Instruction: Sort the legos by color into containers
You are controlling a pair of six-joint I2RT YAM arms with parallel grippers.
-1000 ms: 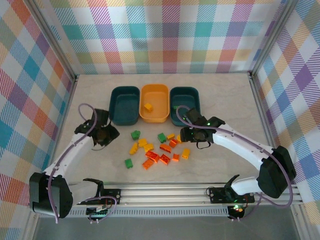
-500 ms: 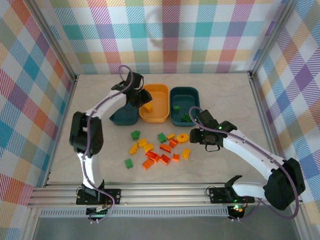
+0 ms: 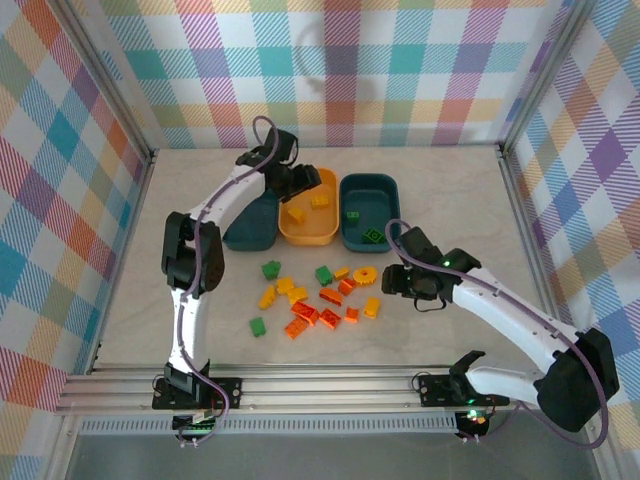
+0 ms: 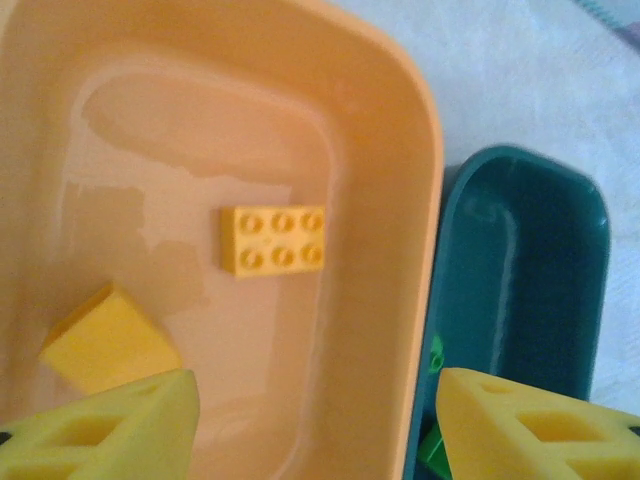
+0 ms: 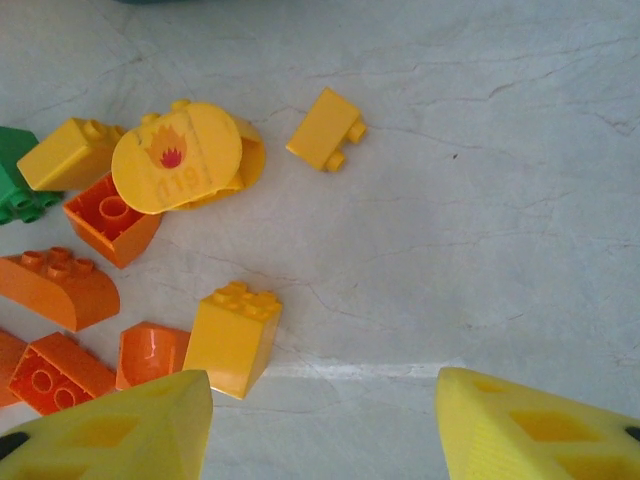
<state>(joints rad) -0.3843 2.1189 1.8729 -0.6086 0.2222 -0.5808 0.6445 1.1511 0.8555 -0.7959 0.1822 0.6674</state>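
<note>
**Arms stretched over the table (image 3: 460,200), fingers apart on both**

The left arm rises from the near left corner and reaches far across to the row of three tubs by the far edge. Its forearm crosses the left teal tub (image 3: 243,232). The left gripper (image 3: 298,184) hangs over the yellow-orange tub (image 3: 310,239) in the middle of the row, fingers spread wide with nothing between them. On that tub's floor lie a flat six-stud yellow brick (image 4: 272,240) and a sloped yellow block (image 4: 108,342), apart from each other. Just beside it, the right teal tub (image 3: 370,179) holds two green bricks (image 3: 352,214).

The right arm bends out from the near right corner, its forearm angling left toward the table's middle. The right gripper (image 3: 393,281) hovers, just right of the loose legos (image 3: 320,298), a scatter of orange-red, yellow and green pieces. Its fingers are parted and empty. Ahead of them lie a round yellow piece with a flame print (image 5: 180,160), a small yellow brick (image 5: 325,130), a taller yellow brick (image 5: 235,340) and several orange-red bricks (image 5: 105,218).
</note>
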